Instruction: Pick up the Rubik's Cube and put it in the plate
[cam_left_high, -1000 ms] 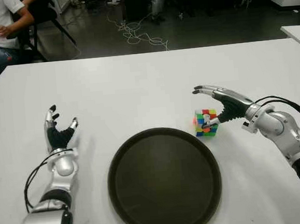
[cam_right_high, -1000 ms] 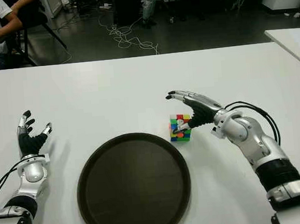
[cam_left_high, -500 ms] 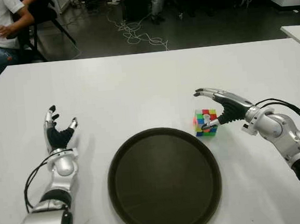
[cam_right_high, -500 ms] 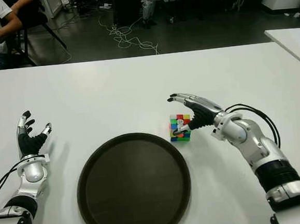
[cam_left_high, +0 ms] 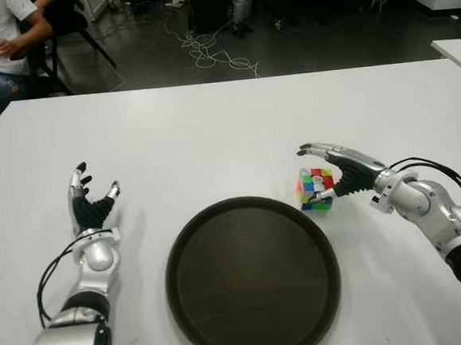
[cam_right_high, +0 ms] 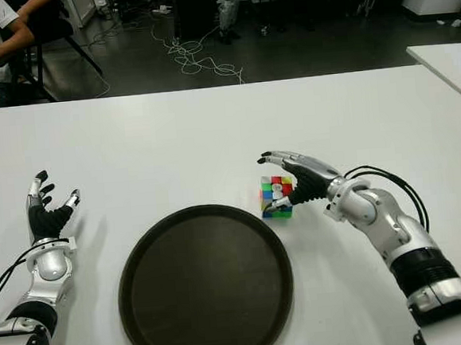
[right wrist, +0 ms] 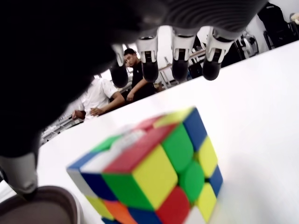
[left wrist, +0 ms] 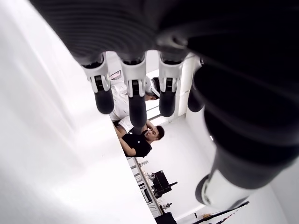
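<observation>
Beside plate [cam_left_high: 225, 301], Rubik's Cube [cam_left_high: 315, 188]

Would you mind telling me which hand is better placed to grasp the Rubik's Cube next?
The right hand: its open fingers already arch over the Rubik's Cube, which sits on the table just beyond the plate. The left hand is open, far across the plate.

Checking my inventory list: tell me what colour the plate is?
Dark brown, nearly black plate; the left eye view shows it best.
</observation>
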Tool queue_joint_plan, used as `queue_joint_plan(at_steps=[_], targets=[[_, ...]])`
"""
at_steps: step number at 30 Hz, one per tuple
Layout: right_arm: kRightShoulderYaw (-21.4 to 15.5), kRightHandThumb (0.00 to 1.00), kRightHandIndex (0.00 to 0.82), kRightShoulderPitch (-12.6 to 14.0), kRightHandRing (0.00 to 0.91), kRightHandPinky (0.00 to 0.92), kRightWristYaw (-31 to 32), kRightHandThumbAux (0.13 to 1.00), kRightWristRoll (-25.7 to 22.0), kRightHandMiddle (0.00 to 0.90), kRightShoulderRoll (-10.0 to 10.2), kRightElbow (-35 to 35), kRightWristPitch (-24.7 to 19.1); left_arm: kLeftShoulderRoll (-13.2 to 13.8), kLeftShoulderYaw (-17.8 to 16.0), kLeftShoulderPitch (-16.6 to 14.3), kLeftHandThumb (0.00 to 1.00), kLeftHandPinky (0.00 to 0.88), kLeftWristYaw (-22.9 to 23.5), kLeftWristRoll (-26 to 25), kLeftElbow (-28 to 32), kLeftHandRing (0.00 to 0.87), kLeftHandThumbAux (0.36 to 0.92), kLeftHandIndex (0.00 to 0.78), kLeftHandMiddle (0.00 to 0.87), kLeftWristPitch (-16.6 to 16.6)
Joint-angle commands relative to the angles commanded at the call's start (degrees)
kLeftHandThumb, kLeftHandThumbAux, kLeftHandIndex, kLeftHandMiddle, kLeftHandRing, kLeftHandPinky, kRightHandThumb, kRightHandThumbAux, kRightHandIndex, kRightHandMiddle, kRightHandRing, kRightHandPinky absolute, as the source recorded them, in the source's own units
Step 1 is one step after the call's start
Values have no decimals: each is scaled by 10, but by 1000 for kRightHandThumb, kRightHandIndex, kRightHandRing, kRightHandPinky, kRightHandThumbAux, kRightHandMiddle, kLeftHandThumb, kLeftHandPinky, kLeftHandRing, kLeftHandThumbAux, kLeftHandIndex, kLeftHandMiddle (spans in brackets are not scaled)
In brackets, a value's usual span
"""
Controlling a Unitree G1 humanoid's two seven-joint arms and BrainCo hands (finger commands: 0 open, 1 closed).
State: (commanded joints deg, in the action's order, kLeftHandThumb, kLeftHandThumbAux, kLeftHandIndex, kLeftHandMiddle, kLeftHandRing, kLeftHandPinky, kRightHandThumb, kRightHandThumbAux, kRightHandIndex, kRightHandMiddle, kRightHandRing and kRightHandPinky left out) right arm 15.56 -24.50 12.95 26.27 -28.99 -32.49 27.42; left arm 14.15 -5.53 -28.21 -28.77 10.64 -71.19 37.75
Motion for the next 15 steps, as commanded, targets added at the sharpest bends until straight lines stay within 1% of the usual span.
queue_joint_plan(at_steps=[4,6,8,9,15], targets=[[1,0,0,-3,0,0,-6,525,3,0,2,-15,10,0,-1,0,0,111,1,-1,0,120,795,79,117,0],[-2,0,0,-3,0,0,1,518,-10,0,5,-21,19,-1,-1,0,0,122,1,-1,0,125,795,81,121,0],[-9,0,0,-3,0,0,17,513,-38,0,11,-31,35,0,-1,0,0,149,1,0,0,137,790,84,127,1],[-10,0,0,-4,0,0,16,513,-42,0,13,-35,39,0,0,0,0,159,2,1,0,141,787,85,128,3],[-9,0,0,-8,0,0,1,540,-35,0,14,-49,48,1,2,1,0,146,2,4,0,144,794,95,135,10]])
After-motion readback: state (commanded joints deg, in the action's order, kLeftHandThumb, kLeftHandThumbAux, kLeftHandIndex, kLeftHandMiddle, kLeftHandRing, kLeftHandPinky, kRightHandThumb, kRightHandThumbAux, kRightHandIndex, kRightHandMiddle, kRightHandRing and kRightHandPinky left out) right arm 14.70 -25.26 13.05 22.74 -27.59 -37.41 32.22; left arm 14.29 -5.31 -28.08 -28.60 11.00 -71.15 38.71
